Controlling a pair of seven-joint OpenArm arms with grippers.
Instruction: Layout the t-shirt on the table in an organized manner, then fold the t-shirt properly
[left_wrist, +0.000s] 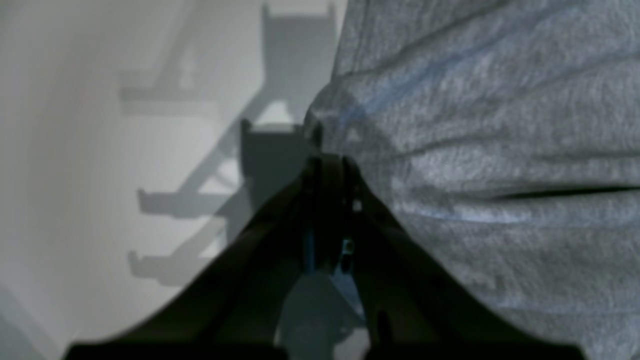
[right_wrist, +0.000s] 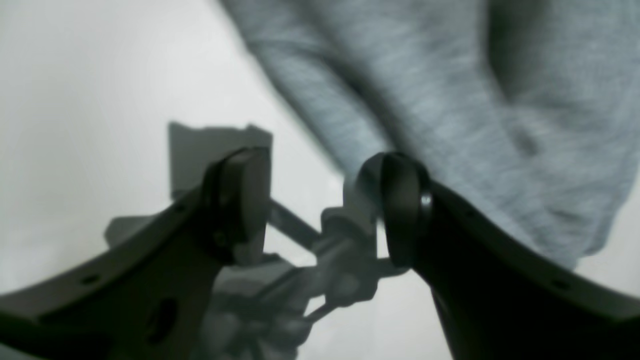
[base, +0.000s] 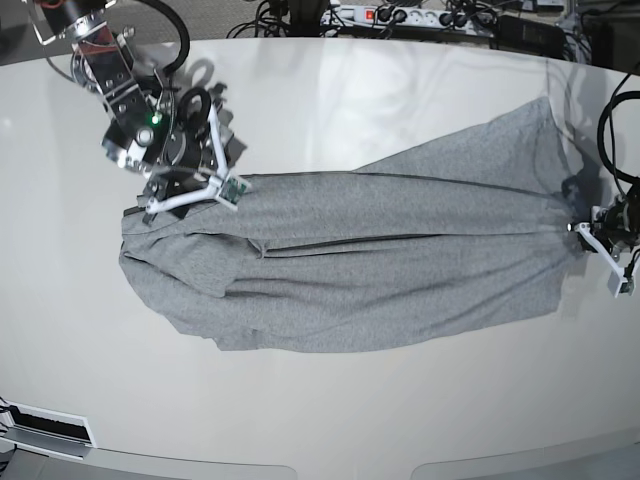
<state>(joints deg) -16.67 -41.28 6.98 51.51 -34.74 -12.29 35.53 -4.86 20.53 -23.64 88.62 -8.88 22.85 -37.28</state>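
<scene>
Across the middle of the table (base: 330, 420) lies the t-shirt (base: 380, 270), a grey cloth stretched in a long band from about 9 o'clock to 3 o'clock, with lengthwise creases and a dark fold line running through its centre; no lettering shows on the upper side. At 3 o'clock the left gripper (base: 583, 227) sits at the cloth's right-hand edge; in its wrist view the left gripper's (left_wrist: 330, 162) black jaws are pressed together, pinching the t-shirt's (left_wrist: 490, 165) edge, and wrinkles fan out from the pinch over the table (left_wrist: 90, 150). At 10 o'clock, farther back, the right gripper (base: 185, 185) hovers over the cloth's other end. Its wrist view shows the right gripper (right_wrist: 320, 200) with jaws spread wide and nothing between them, the t-shirt (right_wrist: 450, 110) just beyond the tips and the pale table (right_wrist: 100, 75) beside it. At 12 o'clock, past the table's far edge, lies a power strip (base: 410, 17) among cables.
</scene>
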